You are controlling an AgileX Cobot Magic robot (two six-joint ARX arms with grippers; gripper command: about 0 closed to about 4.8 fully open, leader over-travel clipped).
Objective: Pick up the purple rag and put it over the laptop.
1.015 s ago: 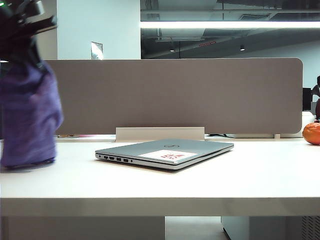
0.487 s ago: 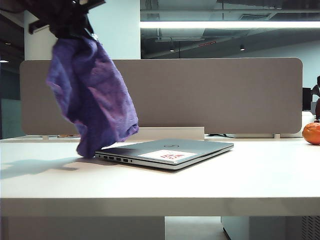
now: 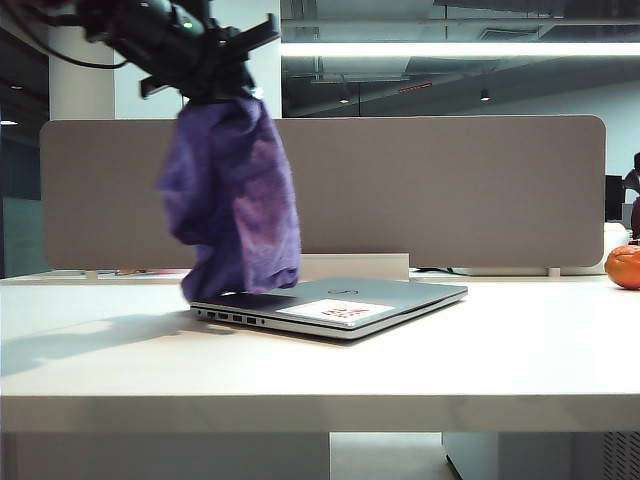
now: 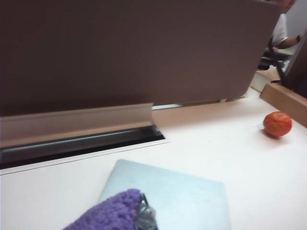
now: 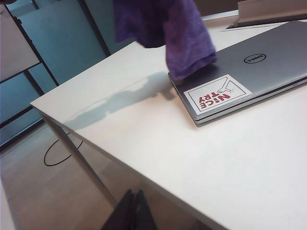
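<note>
One fuzzy purple rag (image 3: 235, 195) | clenched in left pincer (image 3: 215, 85) | hem brushing flat silver laptop (image 3: 340, 300) | right pincer (image 5: 133, 211) closed

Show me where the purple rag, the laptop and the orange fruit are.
purple rag (image 3: 235, 200), exterior view, middle of the hanging cloth.
laptop (image 3: 400, 293), exterior view, bare lid.
orange fruit (image 4: 277, 124), left wrist view, its centre.
</note>
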